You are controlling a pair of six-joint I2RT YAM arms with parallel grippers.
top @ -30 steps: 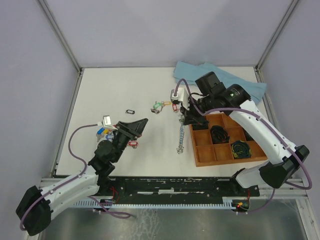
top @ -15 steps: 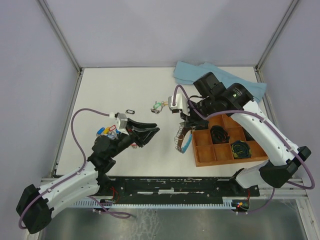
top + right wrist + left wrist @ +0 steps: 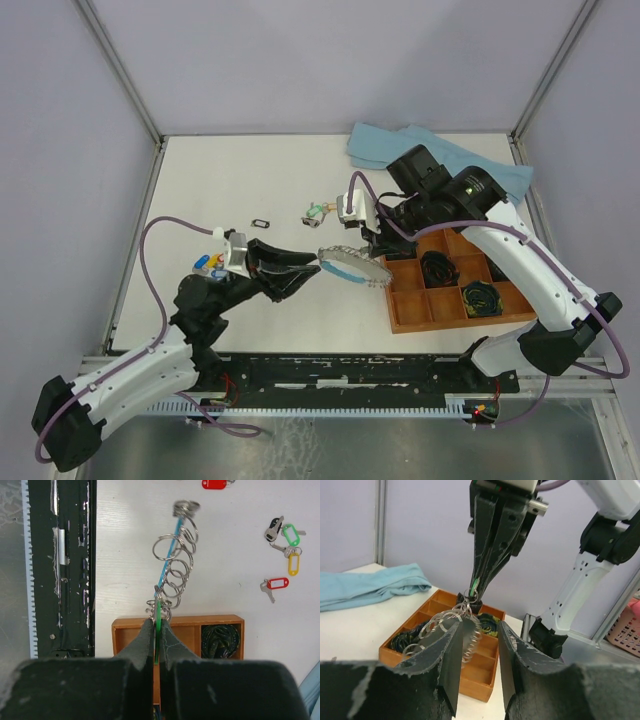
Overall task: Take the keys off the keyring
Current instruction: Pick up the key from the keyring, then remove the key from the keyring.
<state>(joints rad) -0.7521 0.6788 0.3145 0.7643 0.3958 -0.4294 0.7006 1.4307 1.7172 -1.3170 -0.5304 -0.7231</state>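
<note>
Over the worktop (image 3: 250,170), just beside the wooden tray (image 3: 455,322), the keyring (image 3: 352,266) stretches between the two arms' jaws.
The right jaws are pressed together on a green tag (image 3: 157,611) at the keyring's end, and any key on it is hidden. The left jaws stand part-way apart with nothing between them; the rings are just beyond their tips. Loose keys (image 3: 318,212) lie farther back, small and blurred.

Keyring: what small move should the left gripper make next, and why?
Probably ease the left gripper forward and close on the free end of the keyring. The right gripper pinches the other end, while the left jaws stand apart with the free end just at their tips.
</note>
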